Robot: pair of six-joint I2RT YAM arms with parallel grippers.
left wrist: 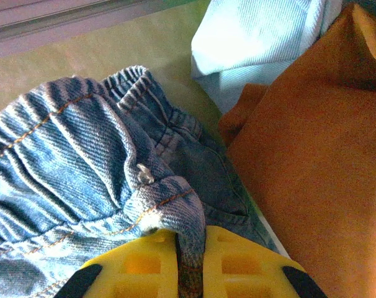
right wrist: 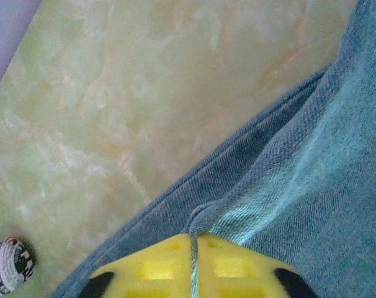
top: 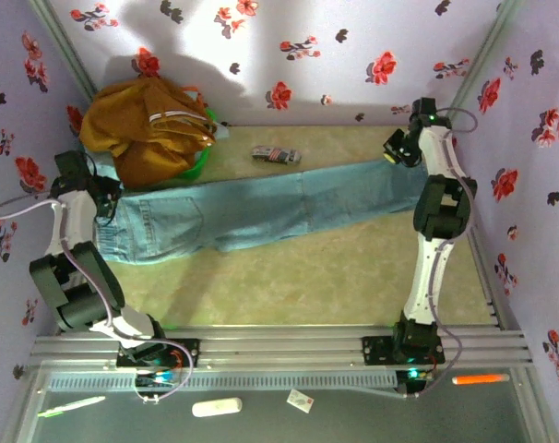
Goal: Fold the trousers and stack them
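Now, first fold | my left hand (left wrist: 190, 264) pinches trousers (top: 261, 208) waistband, 9 o'clock | right hand (right wrist: 193, 267) pinches leg end, 2 o'clock | next, likely: leg end toward waistband.

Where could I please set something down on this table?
Barest: the table between the jeans and the front rail. A narrow strip lies behind the jeans, right of the packet. The far-left corner is crowded with mustard cloth.

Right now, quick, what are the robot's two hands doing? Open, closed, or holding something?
Left gripper: closed, pinching the trousers at the waistband.
Right gripper: closed, pinching the edge of a trouser leg.
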